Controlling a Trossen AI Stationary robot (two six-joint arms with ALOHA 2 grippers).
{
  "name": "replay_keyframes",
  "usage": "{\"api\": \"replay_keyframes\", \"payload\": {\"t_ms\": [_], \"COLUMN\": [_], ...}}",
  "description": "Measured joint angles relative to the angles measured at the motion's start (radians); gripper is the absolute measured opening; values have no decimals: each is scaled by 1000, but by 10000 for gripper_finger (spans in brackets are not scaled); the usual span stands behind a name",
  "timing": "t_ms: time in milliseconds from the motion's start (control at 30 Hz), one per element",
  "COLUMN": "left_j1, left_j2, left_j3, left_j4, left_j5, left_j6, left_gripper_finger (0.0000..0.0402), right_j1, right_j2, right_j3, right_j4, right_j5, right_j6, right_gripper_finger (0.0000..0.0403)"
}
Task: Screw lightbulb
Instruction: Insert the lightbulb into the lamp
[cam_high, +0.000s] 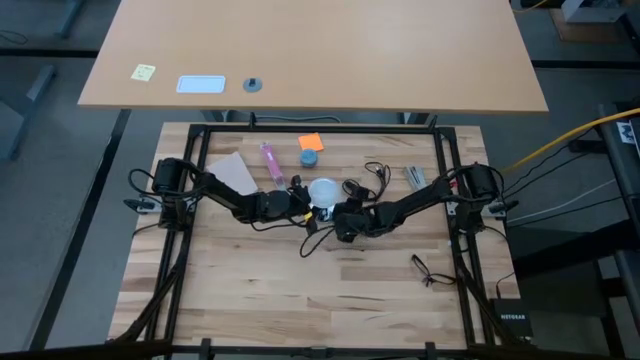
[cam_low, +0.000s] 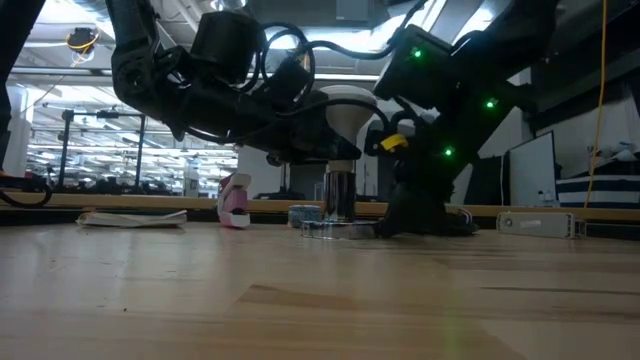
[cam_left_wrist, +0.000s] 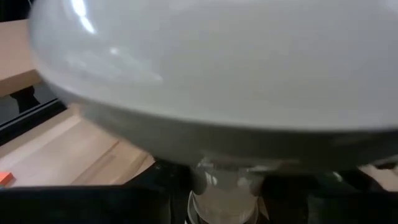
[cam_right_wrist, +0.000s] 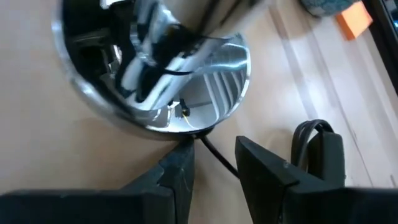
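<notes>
Frosted white glass fills my left wrist view: the lightbulb (cam_left_wrist: 205, 68) sits right against that camera, its neck running down into a chrome socket post (cam_left_wrist: 222, 199). From above, my left gripper (cam_high: 300, 204) is at the bulb, which stands upright in the middle of the table, directly beside my right gripper (cam_high: 345, 222). The left fingers clamp the bulb.

Through the right wrist camera, my right fingers (cam_right_wrist: 177, 171) stand apart, straddling the black cord (cam_right_wrist: 217, 155) where it leaves the shiny silver lamp base (cam_right_wrist: 93, 106), the tips at the rim of the disc. I judge this hand is bracing the base.

To do the turn well, I would keep the bulb's axis in line with the post, twist gently, and press the base flat so the disc cannot spin or tip. Squeezing the globe hard risks slipping or cracking.
</notes>
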Motion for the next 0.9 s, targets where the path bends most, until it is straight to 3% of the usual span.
{"api": "replay_keyframes", "payload": {"t_ms": [467,900], "left_j1": [1,0], "left_j2": [0,0], "left_j3": [0,0], "left_j4": [0,0], "left_j5": [-4,7], "left_j6": [-6,-3], "left_gripper_finger": [141,141], "right_j1": [-83,-8], "right_j2": [6,-47], "right_j3": [1,6], "right_j4": [55,-24], "right_j5": [46,57], "right_j6": [-116,-105], "right_gripper_finger": [121,121]}}
